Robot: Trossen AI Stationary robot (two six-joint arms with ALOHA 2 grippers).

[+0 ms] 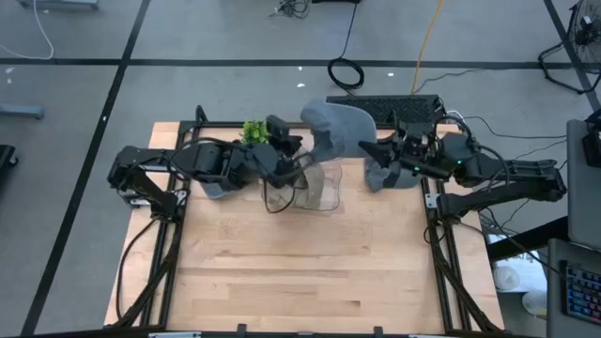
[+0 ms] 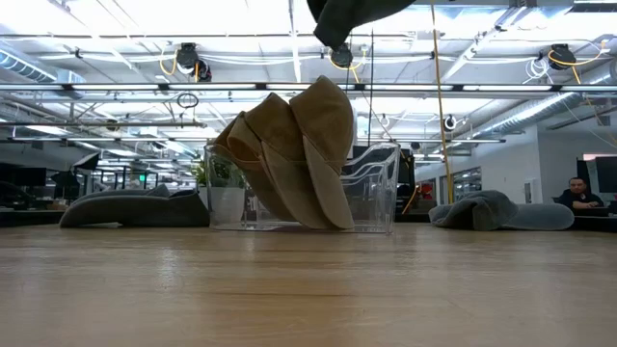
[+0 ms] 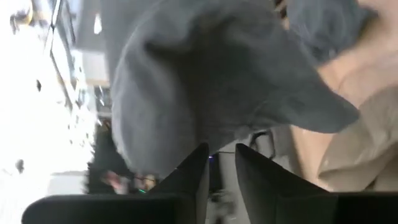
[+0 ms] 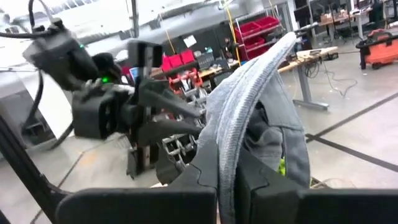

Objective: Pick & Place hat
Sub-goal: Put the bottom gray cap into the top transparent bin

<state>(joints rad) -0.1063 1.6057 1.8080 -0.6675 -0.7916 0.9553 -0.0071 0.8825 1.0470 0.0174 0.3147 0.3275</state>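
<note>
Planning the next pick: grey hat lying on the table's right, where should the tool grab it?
Likely the brim of that hat: flat and thin, it juts from the slumped crown toward the table's right edge. Come from that side.

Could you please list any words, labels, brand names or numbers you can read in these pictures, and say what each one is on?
None can be read.
The grey hat, held by both the left hand and the right hand, shows no lettering.
The tan hats in the clear bin show none.
The keyboard keys are too small to read.
</note>
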